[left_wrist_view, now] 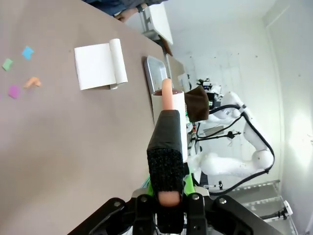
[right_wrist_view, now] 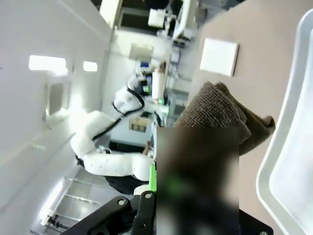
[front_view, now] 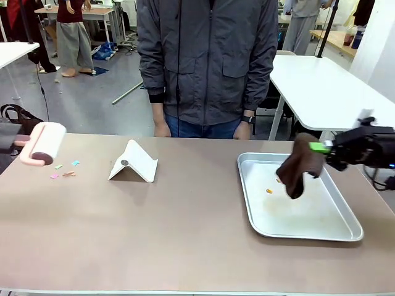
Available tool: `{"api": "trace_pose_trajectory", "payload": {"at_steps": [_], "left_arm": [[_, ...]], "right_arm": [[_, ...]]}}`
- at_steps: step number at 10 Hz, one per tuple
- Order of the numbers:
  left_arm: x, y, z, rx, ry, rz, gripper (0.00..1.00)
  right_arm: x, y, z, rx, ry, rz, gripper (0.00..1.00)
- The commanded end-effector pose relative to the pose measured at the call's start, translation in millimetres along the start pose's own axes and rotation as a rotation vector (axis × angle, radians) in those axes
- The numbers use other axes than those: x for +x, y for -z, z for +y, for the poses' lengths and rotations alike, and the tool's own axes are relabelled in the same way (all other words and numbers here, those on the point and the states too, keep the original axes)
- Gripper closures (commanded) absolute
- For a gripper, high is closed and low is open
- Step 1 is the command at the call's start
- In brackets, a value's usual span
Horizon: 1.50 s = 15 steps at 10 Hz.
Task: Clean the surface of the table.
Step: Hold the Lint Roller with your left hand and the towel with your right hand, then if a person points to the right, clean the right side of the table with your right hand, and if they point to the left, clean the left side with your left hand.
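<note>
A: One wide table (front_view: pixel 185 246), brownish-taupe, across the whole lower half of the front view. Behind its far edge, upper centre, a person (front_view: pixel 207 61) in a grey jacket, both hands low at the edge.

B: And at lower right?

A: Shiny metal tray (front_view: pixel 308 216), flat on the table. Over its upper right part, a brown cloth (front_view: pixel 299 166), hanging, pinched by the right gripper (front_view: pixel 318 148) from the right edge of the frame. Jaws pressed together on the fabric.

B: Left side?

A: At the left edge, a lint roller (front_view: pixel 44 143), white roll, pink handle. Not touching the table top, held up above it. In the left wrist view, handle clamped by the left gripper (left_wrist_view: pixel 168 193), jaws tight on it.

B: Smaller things?

A: Left of centre, a white folded card (front_view: pixel 134 163), standing like a tent. Near the roller, some coloured paper scraps (front_view: pixel 65 170) on the table. Smallest, an orange crumb (front_view: pixel 269 191) inside the tray, left of the cloth.
</note>
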State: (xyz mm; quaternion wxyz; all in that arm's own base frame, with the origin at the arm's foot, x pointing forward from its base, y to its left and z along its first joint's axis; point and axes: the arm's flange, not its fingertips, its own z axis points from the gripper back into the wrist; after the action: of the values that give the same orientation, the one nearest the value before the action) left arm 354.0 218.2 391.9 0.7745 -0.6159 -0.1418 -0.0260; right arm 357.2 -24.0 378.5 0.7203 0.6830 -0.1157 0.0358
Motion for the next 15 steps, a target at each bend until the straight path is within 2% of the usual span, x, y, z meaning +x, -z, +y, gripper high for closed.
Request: {"api": "trace_pose_trajectory", "payload": {"at_steps": [1, 4, 5, 6, 15], "left_arm": [[5, -29, 31, -0.118, 0.047, -0.055, 1.00], [-4, -54, 56, -0.180, 0.039, -0.057, 1.00], [-4, -58, 62, -0.223, -0.024, -0.125, 1.00], [-10, -46, 57, -0.130, 0.021, -0.061, 1.00], [-10, -46, 57, -0.130, 0.021, -0.061, 1.00]], "right_arm": [[-26, -36, -21, 0.081, -0.060, -0.029, 1.00], [-33, -85, -36, 0.129, -0.095, -0.086, 1.00], [-32, -87, -36, 0.088, -0.034, -0.160, 1.00], [-34, -76, -32, 0.104, -0.049, -0.092, 1.00], [-34, -76, -32, 0.104, -0.049, -0.092, 1.00]]}}
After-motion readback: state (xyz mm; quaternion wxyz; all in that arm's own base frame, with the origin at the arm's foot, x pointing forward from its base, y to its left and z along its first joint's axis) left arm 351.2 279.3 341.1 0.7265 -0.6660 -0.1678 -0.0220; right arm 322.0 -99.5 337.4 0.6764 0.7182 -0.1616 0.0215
